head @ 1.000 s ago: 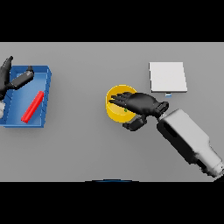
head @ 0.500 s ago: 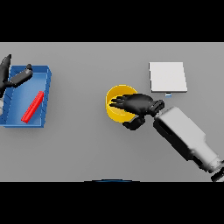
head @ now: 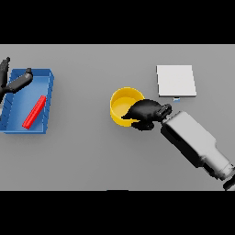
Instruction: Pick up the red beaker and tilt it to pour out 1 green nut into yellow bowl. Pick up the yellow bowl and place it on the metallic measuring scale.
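Yellow bowl [head: 123, 104] is sitting in the right hand's [head: 144, 112] curled grip, scale [head: 176, 81] lying clear just far-right; blue tray [head: 46, 105] far left.

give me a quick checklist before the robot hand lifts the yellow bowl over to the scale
1. Right robot hand on the yellow bowl: ok, fingers curled over its right rim.
2. Green nut inside the bowl: cannot tell, none is visible in the part of the inside that shows.
3. Metallic measuring scale top free: ok, nothing lies on it.
4. Path from bowl to scale: ok, only bare grey table between them.
5. Red beaker out of the way: ok, lying in the blue tray.
6. Left robot hand out of the way: ok, over the tray's far left corner.
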Available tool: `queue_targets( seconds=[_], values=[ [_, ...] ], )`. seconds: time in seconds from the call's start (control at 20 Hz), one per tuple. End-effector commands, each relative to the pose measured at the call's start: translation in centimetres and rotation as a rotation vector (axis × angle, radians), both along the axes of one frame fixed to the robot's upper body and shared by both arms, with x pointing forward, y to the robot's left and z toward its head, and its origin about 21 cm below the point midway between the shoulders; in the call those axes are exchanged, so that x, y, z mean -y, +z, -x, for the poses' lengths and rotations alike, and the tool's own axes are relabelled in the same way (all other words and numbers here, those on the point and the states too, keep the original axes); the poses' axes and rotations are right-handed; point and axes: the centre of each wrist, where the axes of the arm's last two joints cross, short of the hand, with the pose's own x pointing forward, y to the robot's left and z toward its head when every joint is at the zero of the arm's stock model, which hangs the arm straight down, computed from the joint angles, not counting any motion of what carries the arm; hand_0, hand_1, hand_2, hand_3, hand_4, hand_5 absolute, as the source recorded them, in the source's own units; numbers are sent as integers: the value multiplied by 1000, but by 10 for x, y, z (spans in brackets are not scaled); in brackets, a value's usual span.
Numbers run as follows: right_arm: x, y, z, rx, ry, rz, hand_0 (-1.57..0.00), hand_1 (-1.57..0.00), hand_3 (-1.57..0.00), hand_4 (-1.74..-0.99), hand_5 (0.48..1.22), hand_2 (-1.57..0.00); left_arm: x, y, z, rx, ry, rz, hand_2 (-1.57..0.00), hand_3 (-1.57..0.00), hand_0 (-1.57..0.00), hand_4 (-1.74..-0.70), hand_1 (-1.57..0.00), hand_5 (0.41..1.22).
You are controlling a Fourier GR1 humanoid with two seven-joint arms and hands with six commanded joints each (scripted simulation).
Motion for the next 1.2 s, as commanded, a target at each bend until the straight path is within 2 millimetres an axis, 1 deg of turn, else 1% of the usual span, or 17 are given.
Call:
queue_targets(
  seconds=[0.0, 0.05, 0.1, 0.15, 0.2, 0.4, 0.45, 0.5, 0.55, 0.65, 0.7, 0.75, 0.85, 0.95, 1.0, 1.05, 1.15],
  values=[
    [2, 0, 0, -4, 1, -3, -1348, -1333, -1092, -1667, 1167, -1283, -2, -1, 0, 2, 2, -1, 1, 1, 1, -800, 1, 726],
    [2, 3, 1, -5, 2, -1, -1393, -1381, -1142, -1682, 1178, -1314, 2, 1, -1, 13, -9, 6, 1, 1, 1, -802, 1, 725],
    [2, 3, 0, -7, 4, -1, -1428, -1419, -1155, -1694, 1187, -1355, 4, 1, -1, 12, -8, 13, 1, 1, 1, -802, 1, 726],
    [2, 3, 0, -4, 4, -7, -1457, -1449, -1170, -1703, 1193, -1387, 5, 6, -3, 11, -2, 12, 1, 1, 1, -804, 1, 726],
    [4, 3, 3, 0, 2, -16, -1480, -1474, -1176, -1711, 1199, -1424, 1, 3, -1, 16, -3, 11, 1, 1, 1, -806, 1, 724],
    [12, 23, 0, 27, -1, -34, -1534, -1531, -1192, -1729, 1212, -1490, 5, 0, 2, 13, -10, 2, 1, 1, 1, -801, 1, 724],
    [13, 30, 0, 30, -5, -35, -1541, -1539, -1268, -1731, 1214, -1470, 3, 0, 0, 9, -3, 5, 1, 1, 1, -801, 1, 723],
    [15, 36, -1, 37, -7, -33, -1547, -1545, -1329, -1732, 1215, -1490, 1, 4, 0, 11, -3, -2, 1, 1, 1, -799, 1, 723],
    [18, 47, -1, 56, -3, -27, -1552, -1551, -1377, -1731, 1216, -1506, 1, 4, 1, 7, -2, -7, 1, 1, 1, -798, 1, 721],
    [21, 69, -3, 88, -20, -26, -1559, -1558, -1348, -1728, 1218, -1529, 2, 2, -1, 5, 1, -1, 1, 1, 1, -798, 1, 719],
    [21, 76, -4, 104, -35, -18, -1561, -1561, -1335, -1726, 1219, -1538, 3, 5, 1, 12, -11, 1, 1, 1, 1, -799, 1, 720],
    [22, 83, -3, 116, -43, -18, -1563, -1563, -1308, -1724, 1219, -1544, 4, 3, 0, 13, -12, 1, 1, 1, 1, -800, 1, 722],
    [25, 89, -1, 119, -66, -20, -1566, -1566, -1262, -1721, 1219, -1554, 3, 7, 0, 16, -8, 8, 1, 1, 1, -806, 1, 723],
    [27, 94, -2, 117, -79, -17, -1568, -1568, -1248, -1720, 1219, -1560, 2, 9, 0, 15, -4, 1, 1, 1, 1, -805, 1, 723],
    [31, 100, -5, 139, -72, -19, -1568, -1568, -1243, -1719, 1220, -1562, 3, 10, -1, 14, -9, -3, 1, 1, 1, -799, 1, 723],
    [32, 105, -6, 163, -73, -17, -1569, -1569, -1238, -1719, 1220, -1564, 3, 10, -3, 20, -10, -3, 1, 1, 1, -800, 1, 723],
    [42, 111, -12, 197, -85, -11, -1570, -1570, -1318, -1720, 1220, -1567, 2, 9, 1, 21, -12, 5, 1, 1, 1, -809, 1, 735]
  ],
)
